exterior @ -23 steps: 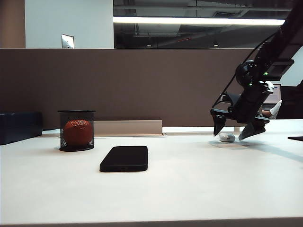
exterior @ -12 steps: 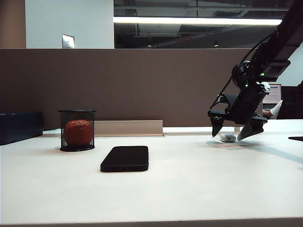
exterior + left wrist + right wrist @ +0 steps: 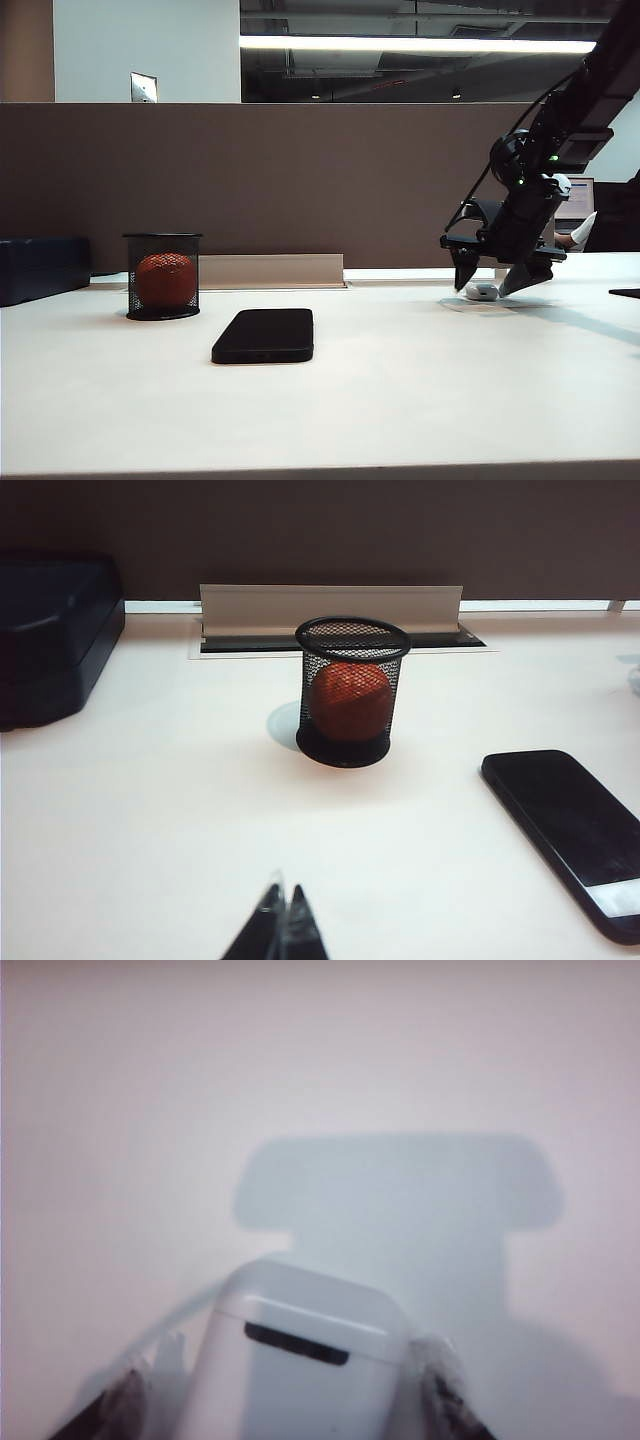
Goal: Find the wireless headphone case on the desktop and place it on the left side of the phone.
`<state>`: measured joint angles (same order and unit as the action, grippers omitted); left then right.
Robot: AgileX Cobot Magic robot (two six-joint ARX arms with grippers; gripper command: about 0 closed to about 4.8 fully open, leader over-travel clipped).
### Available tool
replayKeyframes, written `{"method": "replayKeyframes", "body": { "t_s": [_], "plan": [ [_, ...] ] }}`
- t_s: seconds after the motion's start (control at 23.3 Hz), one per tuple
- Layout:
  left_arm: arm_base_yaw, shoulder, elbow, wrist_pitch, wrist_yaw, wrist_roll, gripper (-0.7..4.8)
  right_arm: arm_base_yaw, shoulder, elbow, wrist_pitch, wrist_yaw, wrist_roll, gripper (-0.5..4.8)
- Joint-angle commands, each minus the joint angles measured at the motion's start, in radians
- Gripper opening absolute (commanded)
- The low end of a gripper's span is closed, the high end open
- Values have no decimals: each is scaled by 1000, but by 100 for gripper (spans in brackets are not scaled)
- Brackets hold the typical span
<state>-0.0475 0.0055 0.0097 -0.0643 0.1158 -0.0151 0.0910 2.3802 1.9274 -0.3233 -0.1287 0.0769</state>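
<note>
The wireless headphone case (image 3: 482, 291), small, white and glossy, lies on the white desktop (image 3: 400, 390) at the back right. My right gripper (image 3: 487, 287) is lowered over it with a finger on each side. In the right wrist view the case (image 3: 300, 1360) fills the space between the jaws. One finger (image 3: 440, 1390) is against its side. The other finger (image 3: 130, 1395) stands a little off it. The black phone (image 3: 263, 335) lies flat at centre left and also shows in the left wrist view (image 3: 575, 830). My left gripper (image 3: 283, 915) is shut and empty, well short of the cup, and not seen in the exterior view.
A black mesh cup (image 3: 162, 277) holding an orange ball stands left of the phone, near the back. A dark box (image 3: 40, 268) sits at the far left edge. A grey cable flap (image 3: 270, 270) runs along the brown partition. A dark flat item (image 3: 625, 292) lies at the far right.
My right gripper has sunk slightly over the case, and its jaws have narrowed around it. The phone, the cup and the case have not moved.
</note>
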Motion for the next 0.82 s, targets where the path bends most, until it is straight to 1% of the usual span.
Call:
{"method": "replayKeyframes", "body": {
  "t_s": [0.04, 0.09, 0.17, 0.21, 0.34, 0.82],
  "plan": [
    [-1, 1, 1, 13, 0, 7, -5, 0, 2, 2, -26, 0, 2, 354],
    [-1, 1, 1, 13, 0, 7, -5, 0, 2, 2, -25, 0, 2, 348],
    [-1, 1, 1, 13, 0, 7, -5, 0, 2, 2, -26, 0, 2, 289],
    [-1, 1, 1, 13, 0, 7, -5, 0, 2, 2, -28, 0, 2, 249],
    [-1, 1, 1, 13, 0, 7, -5, 0, 2, 2, -32, 0, 2, 236],
    [-1, 1, 1, 13, 0, 7, -5, -1, -3, 23, -55, -1, 2, 237]
  ]
}}
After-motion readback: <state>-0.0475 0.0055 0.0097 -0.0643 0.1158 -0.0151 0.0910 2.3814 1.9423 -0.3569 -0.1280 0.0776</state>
